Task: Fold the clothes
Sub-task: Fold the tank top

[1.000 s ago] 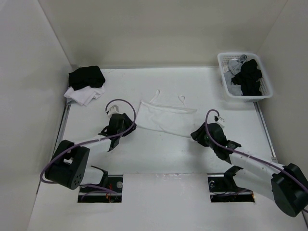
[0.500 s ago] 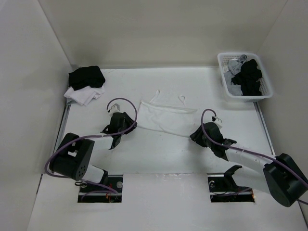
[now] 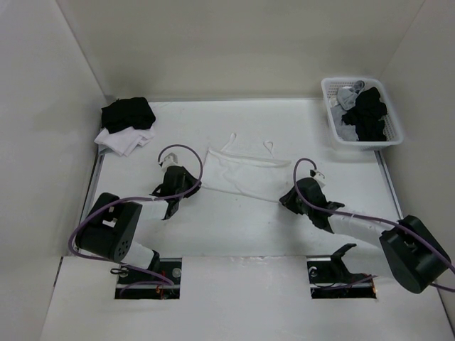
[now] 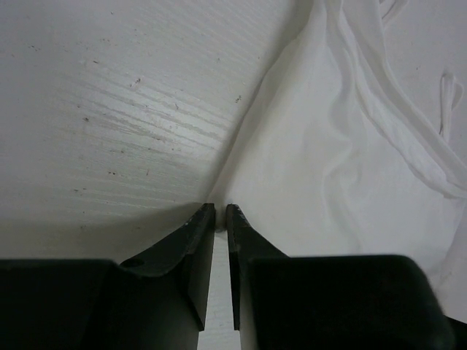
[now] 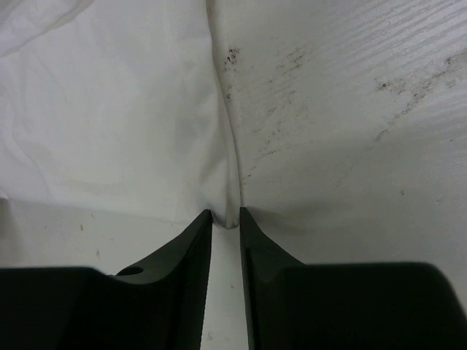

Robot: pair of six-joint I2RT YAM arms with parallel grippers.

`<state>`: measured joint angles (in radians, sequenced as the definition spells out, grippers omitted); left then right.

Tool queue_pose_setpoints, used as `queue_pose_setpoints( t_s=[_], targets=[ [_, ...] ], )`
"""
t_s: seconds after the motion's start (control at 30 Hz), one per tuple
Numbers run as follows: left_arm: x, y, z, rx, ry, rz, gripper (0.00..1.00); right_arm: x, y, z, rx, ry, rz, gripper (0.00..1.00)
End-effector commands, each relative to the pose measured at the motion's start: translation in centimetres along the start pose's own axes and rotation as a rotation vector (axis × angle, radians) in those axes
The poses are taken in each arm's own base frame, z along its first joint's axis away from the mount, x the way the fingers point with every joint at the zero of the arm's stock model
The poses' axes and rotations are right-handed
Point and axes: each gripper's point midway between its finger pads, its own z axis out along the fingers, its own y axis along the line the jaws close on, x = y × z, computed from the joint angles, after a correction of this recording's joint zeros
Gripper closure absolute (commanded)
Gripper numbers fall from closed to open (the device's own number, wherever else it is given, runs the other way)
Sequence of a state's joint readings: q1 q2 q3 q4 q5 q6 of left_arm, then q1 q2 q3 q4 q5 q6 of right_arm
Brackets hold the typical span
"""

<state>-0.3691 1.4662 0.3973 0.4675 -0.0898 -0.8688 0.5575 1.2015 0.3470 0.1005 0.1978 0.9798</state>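
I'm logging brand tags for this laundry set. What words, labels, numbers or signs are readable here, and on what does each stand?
None: no text can be read in any view.
The camisole shows no tag or print.
The basket, the dark clothes in it and the folded stack show no lettering.

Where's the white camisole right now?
Top view: the white camisole lies spread at the middle of the table, straps toward the far wall, the left gripper at its near-left corner and the right gripper at its near-right corner.
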Motion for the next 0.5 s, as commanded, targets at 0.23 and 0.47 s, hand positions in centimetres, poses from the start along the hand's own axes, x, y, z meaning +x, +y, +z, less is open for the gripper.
queue_pose_setpoints(
  t_s=[0.23,0.47],
  targets=[
    [-2.4,-2.1,-0.9,0.079,-0.083,-0.015,0.97,-1.8,2.0,0.3,-0.06,-0.058,0.022,0.9],
    [-5.1,-4.6,-5.9,0.157,-0.147,-0.022,0.98,-4.6,4.9,-4.9,-0.159,-0.157,-0.023,0.94]
  ],
)
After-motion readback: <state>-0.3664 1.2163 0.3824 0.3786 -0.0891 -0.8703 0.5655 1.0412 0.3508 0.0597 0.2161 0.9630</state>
